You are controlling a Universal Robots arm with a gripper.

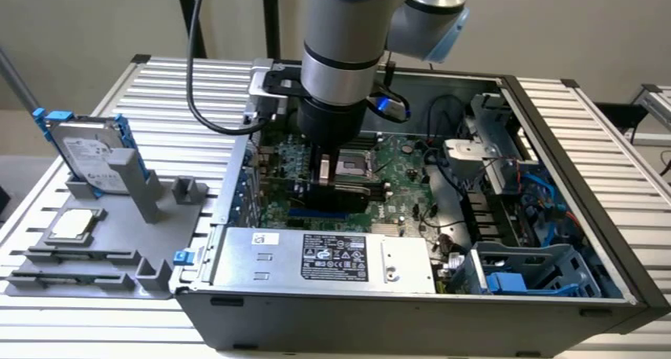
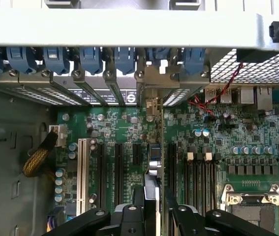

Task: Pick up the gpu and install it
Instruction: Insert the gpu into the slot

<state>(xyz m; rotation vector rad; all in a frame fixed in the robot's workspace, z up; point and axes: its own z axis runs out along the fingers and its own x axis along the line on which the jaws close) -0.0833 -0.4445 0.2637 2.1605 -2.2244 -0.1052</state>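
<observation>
Edge-on between my fingers is the gpu (image 2: 152,169), a thin card whose silver end bracket (image 2: 151,96) reaches the rear slot openings of the open computer case (image 1: 587,217). My gripper (image 2: 155,195) is shut on the card's upper edge. The card stands upright over the green motherboard (image 2: 218,128), in line with the row of black expansion slots (image 2: 119,167). Whether it sits fully in a slot I cannot tell. In the exterior view the gripper (image 1: 327,173) reaches straight down into the case, with the card's dark body (image 1: 341,195) just below it over the motherboard (image 1: 409,166).
A silver hard drive with a blue frame (image 1: 89,151) stands on a grey holder (image 1: 105,241) at the exterior view's left, outside the case. Inside are the power supply (image 1: 325,257), a blue drive cage (image 1: 524,274), cables (image 1: 451,194) and the CPU socket (image 2: 252,209). Blue slot clips (image 2: 90,56) line the rear wall.
</observation>
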